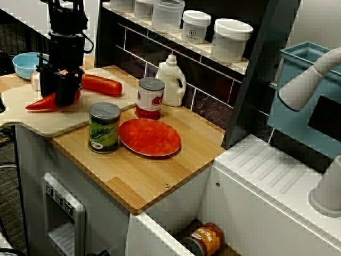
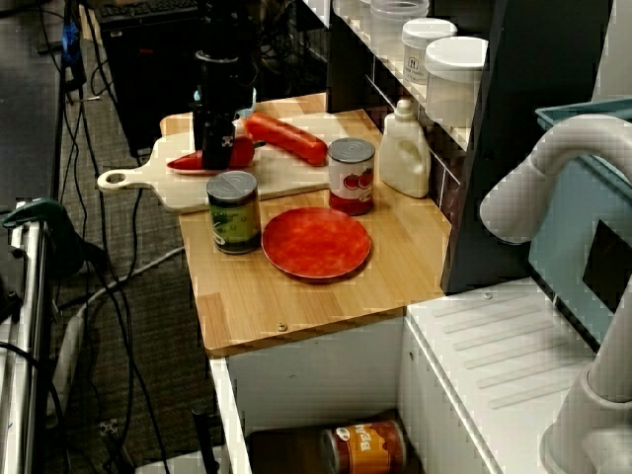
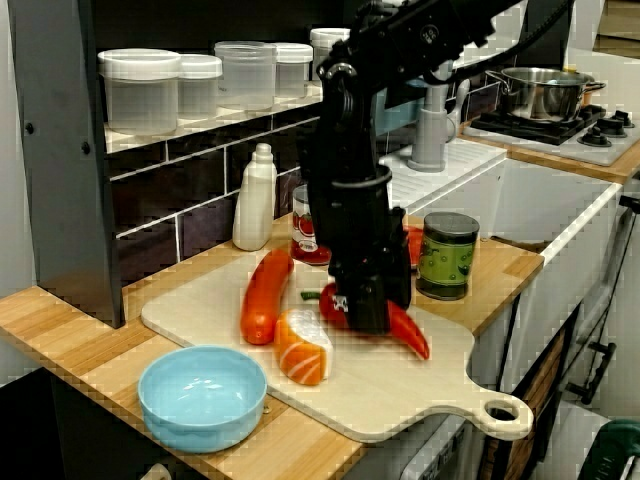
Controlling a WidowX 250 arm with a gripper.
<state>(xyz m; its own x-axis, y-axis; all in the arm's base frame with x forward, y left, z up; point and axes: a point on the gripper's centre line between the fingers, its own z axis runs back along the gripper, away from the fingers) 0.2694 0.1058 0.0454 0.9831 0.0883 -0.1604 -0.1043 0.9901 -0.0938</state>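
Red pepper [image 1: 41, 103] lies on the pale cutting board [image 1: 32, 120] in the view from the sink side, the black tool [image 1: 63, 95] pressed down and pinching its middle. On the wooden desk [image 1: 138, 181] nearby, the green can [image 1: 104, 128] has a label too blurred to read.

From the higher view, the orange can [image 2: 365, 446] in the open compartment below carries lettering I cannot make out.

From the bowl end, the pepper's tip pokes out past the tool toward the board's handle, with a salmon piece [image 3: 303, 350] just beside it.
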